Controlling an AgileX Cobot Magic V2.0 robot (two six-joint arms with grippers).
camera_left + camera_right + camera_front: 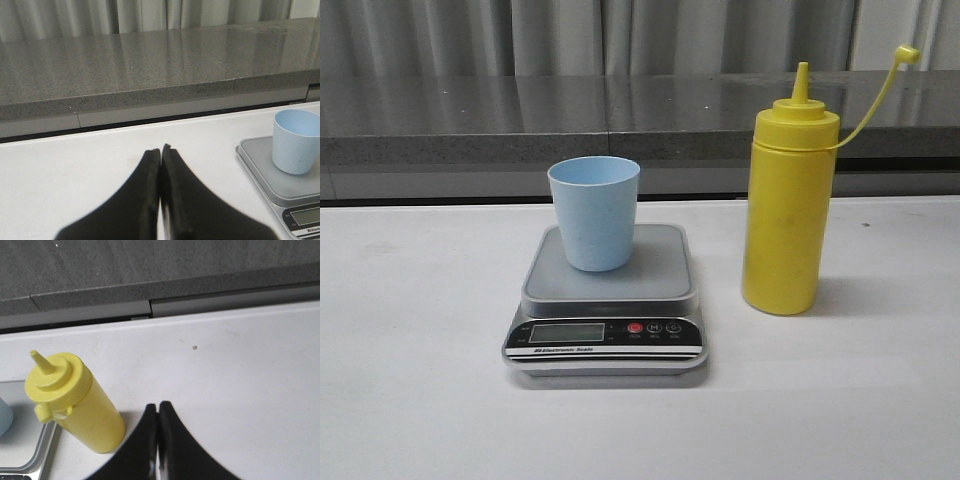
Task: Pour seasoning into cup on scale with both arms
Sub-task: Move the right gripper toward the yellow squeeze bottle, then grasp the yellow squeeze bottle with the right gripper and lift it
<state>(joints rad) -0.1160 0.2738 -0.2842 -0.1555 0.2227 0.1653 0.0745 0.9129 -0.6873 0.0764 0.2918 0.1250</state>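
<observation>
The pale blue cup [594, 212] stands upright on the grey platform of the scale [660, 280] at the table's middle. The yellow seasoning bottle [788, 210] stands upright just right of the scale, uncapped, its cap [907, 55] hanging out on its tether. Neither arm shows in the front view. My left gripper [160, 149] is shut and empty, left of the scale [265, 175] and cup [296, 141]. My right gripper [158, 405] is shut and empty, just right of the bottle [75, 400], not touching it.
A grey stone ledge [470, 115] runs along the back of the white table [420, 400], with pale curtains behind it. A small dark speck [194, 347] lies on the table past the right gripper.
</observation>
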